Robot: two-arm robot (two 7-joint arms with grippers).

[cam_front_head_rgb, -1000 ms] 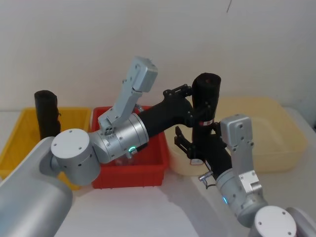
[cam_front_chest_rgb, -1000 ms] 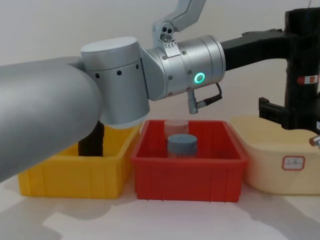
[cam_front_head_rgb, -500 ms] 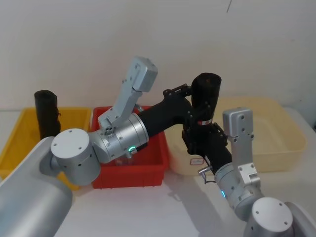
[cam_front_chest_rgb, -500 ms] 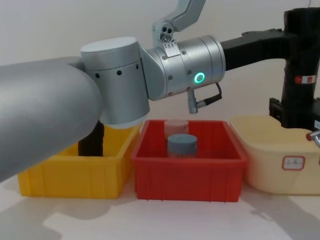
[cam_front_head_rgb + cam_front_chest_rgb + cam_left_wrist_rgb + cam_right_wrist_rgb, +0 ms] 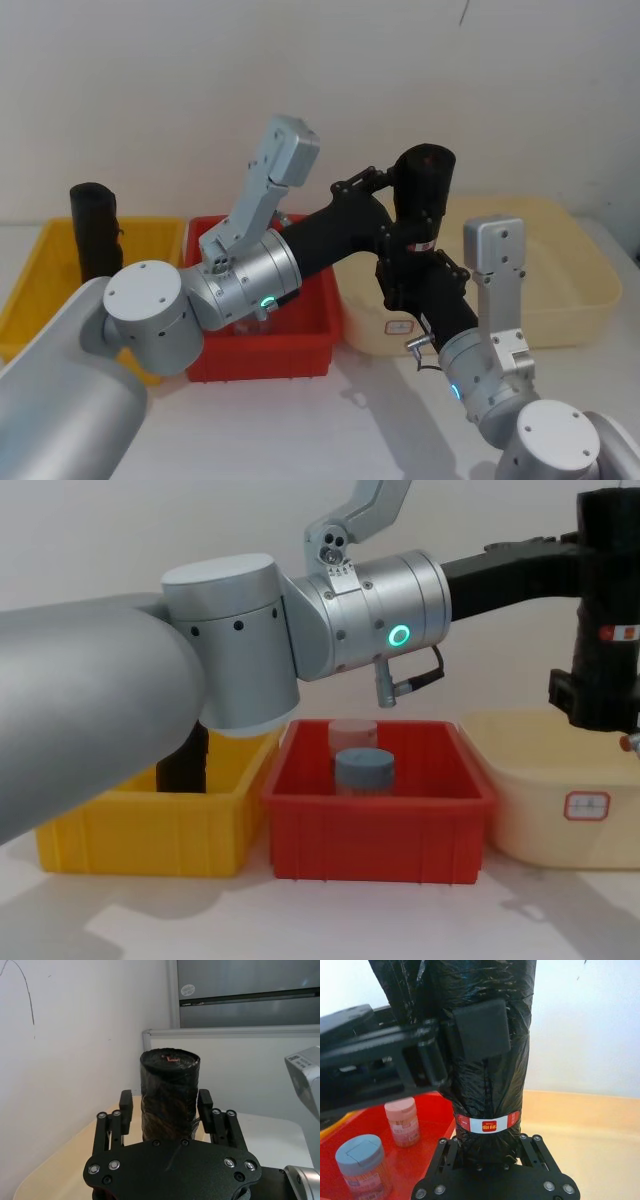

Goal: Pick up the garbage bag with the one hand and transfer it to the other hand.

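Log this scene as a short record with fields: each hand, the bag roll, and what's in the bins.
Left hand: green-ringed, black, forked; opening around the upper part of the smooth black cylindrical garbage bag roll
Right hand: blue-ringed, slim, black; shut on the roll's lower end, under its red-and-white label
Roll pose: roughly upright, held in the air
Red plastic bin: two lidded jars
Yellow plastic bin: a second black roll
Cream plastic tub: beside the red bin
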